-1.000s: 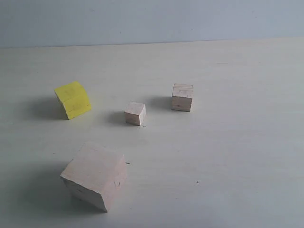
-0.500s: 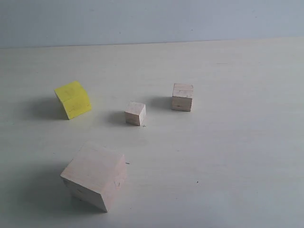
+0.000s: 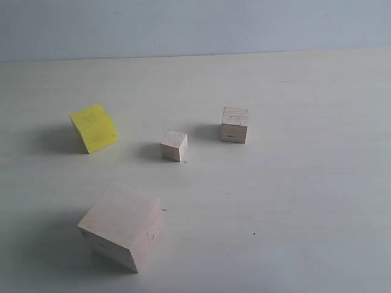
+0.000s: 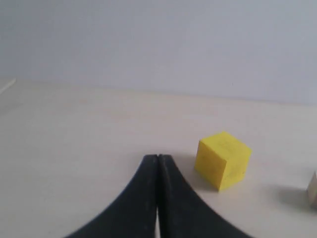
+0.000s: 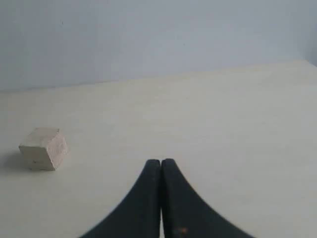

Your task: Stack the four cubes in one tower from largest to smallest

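Four cubes lie apart on the pale table, none stacked. The large pale wood cube (image 3: 121, 227) sits nearest the front left. Behind it at the left is the yellow cube (image 3: 93, 127), tilted a little. A small wood cube (image 3: 174, 146) lies mid-table, and a slightly bigger one (image 3: 234, 124) to its right. Neither gripper shows in the exterior view. My left gripper (image 4: 157, 157) is shut and empty, with the yellow cube (image 4: 222, 159) just beyond its tips. My right gripper (image 5: 161, 161) is shut and empty, well apart from a small wood cube (image 5: 44, 148).
The table (image 3: 293, 183) runs back to a blue-grey wall (image 3: 195, 27). A sliver of a wood cube (image 4: 313, 189) shows at the edge of the left wrist view.
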